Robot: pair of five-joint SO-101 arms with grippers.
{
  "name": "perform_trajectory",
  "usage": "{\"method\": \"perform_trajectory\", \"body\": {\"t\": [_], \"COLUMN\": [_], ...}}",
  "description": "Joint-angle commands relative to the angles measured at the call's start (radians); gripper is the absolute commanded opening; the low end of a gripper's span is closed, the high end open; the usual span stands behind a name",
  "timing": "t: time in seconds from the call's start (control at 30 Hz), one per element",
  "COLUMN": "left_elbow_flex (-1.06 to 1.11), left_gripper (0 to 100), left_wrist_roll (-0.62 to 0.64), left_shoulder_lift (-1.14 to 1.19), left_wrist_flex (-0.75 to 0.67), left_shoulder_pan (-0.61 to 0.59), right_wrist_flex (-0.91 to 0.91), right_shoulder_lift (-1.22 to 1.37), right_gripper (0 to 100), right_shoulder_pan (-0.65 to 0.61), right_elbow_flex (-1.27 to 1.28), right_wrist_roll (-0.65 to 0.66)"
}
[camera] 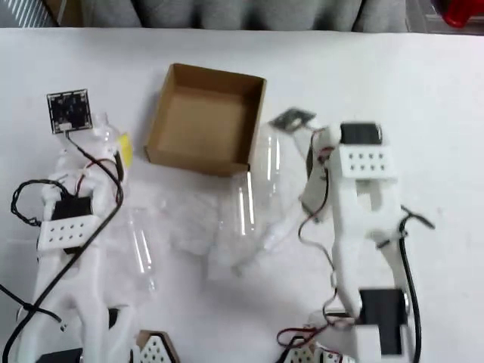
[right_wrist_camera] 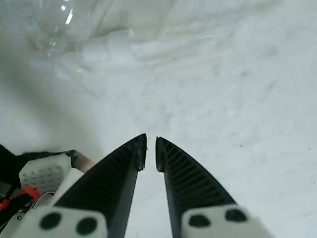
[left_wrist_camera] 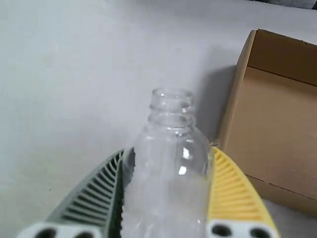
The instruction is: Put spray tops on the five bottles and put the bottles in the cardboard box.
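Left jaws clamped wide; right jaws closed.

Bright, even light; soft shadow beside cardboard box [left_wrist_camera: 277, 144].

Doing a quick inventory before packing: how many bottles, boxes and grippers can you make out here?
Clear bottles: 4 that I can make out
Cardboard box: 1
Grippers: 2 (left gripper, right gripper)
Total: 7
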Motion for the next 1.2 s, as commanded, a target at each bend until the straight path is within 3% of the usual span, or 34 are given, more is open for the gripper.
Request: {"method": "perform_trajectory", "body": {"t": [0.0, 0.33, 0.67, 0.83, 1.17], "left_elbow_flex": [-0.011, -0.009, -0.009, -0.009, -0.008], "left_gripper": [2, 2, 2, 2, 2], "left_wrist_roll": [0.011, 0.012, 0.008, 0.006, 0.006], "left_shoulder_lift": [-0.047, -0.047, -0.045, -0.045, -0.045], "left_wrist_flex": [-0.026, -0.026, -0.026, -0.026, -0.026], "left_shoulder_pan": [-0.025, -0.031, -0.027, -0.025, -0.010], "right_wrist_flex": [-0.013, -0.157, -0.331, -0.360, -0.688], "right_shoulder_lift": [-0.162, -0.650, -1.113, -1.110, -0.878], "right_gripper": [1.5, 1.5, 9.1, 9.5, 9.5], "right_shoulder_pan": [-0.074, -0.387, -0.564, -0.654, -0.690], "right_elbow_flex": [0.110, 0.617, 0.971, 1.000, 1.074], "right_wrist_roll": [0.077, 0.351, 0.368, 0.411, 0.420]}}
